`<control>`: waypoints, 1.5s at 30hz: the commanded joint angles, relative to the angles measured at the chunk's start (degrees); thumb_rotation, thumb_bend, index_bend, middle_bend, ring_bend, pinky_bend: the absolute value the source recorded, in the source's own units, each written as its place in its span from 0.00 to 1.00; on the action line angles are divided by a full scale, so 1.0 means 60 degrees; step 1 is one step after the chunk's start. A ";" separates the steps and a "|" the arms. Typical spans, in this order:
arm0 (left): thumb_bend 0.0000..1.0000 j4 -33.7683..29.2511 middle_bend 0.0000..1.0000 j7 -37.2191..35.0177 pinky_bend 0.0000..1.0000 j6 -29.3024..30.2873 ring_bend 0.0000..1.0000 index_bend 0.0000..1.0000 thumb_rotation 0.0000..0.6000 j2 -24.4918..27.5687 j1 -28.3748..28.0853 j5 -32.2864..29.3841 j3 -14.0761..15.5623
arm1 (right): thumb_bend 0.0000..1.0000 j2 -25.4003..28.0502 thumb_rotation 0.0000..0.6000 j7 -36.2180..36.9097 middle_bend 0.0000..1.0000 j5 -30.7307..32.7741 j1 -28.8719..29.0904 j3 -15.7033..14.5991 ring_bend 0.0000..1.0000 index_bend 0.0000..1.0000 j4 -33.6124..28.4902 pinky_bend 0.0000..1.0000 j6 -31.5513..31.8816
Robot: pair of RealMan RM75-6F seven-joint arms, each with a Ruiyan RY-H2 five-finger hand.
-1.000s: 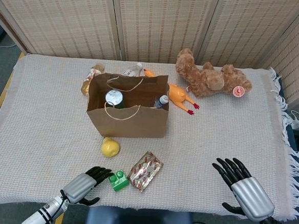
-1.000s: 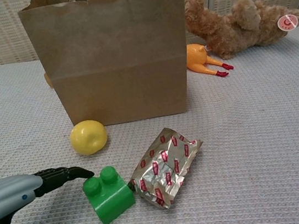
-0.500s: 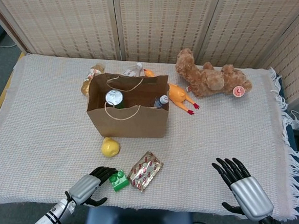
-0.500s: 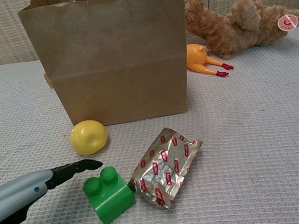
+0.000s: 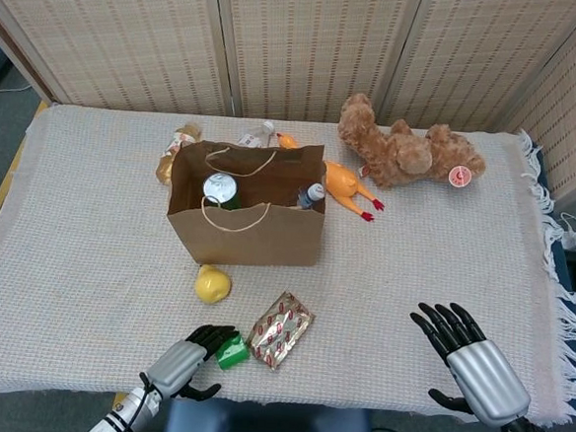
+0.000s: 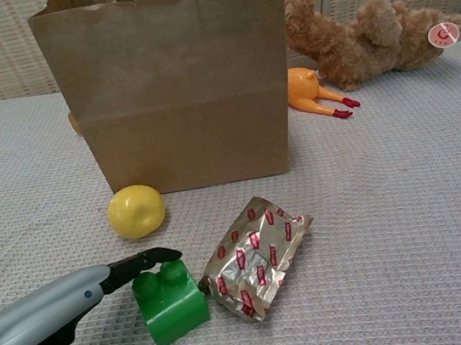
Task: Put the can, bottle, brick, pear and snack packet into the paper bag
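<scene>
Down at 6 o'clock on the table, left hand (image 6: 54, 322) spread over the green brick (image 6: 174, 305), not gripping it, snack packet (image 5: 280, 329) alongside ran 1-to-7 o'clock, only the head view showed the right hand (image 5: 473, 365), fingers apart, holding nothing.

No legible text anywhere. Round pink tag (image 6: 443, 34) on teddy bear (image 5: 407, 150), right of paper bag (image 5: 245, 217): one red mark, maybe a letter, unreadable. Silver snack packet (image 6: 256, 255) in front of bag: repeated red printed marks, too small to read. Can (image 5: 220, 189) inside bag: label not resolvable.
</scene>
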 commanded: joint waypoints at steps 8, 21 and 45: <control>0.33 0.0262 0.00 0.0120 0.03 0.0126 0.00 0.00 1.00 -0.0644 0.0059 -0.0626 -0.0306 | 0.02 0.0032 1.00 0.0016 0.00 0.0100 0.0012 0.0049 0.00 0.00 0.0016 0.00 0.0002; 0.33 0.0408 0.00 0.0172 0.03 0.0069 0.00 0.00 1.00 -0.1062 0.0007 -0.1126 -0.0442 | 0.02 0.0054 1.00 0.0055 0.00 0.0154 0.0027 0.0085 0.00 0.00 -0.0009 0.00 0.0001; 0.33 0.1061 0.00 0.0201 0.06 0.0065 0.00 0.00 1.00 -0.1939 -0.0125 -0.1859 -0.0788 | 0.02 0.0048 1.00 0.0072 0.00 0.0192 0.0024 0.0102 0.00 0.00 -0.0027 0.00 0.0000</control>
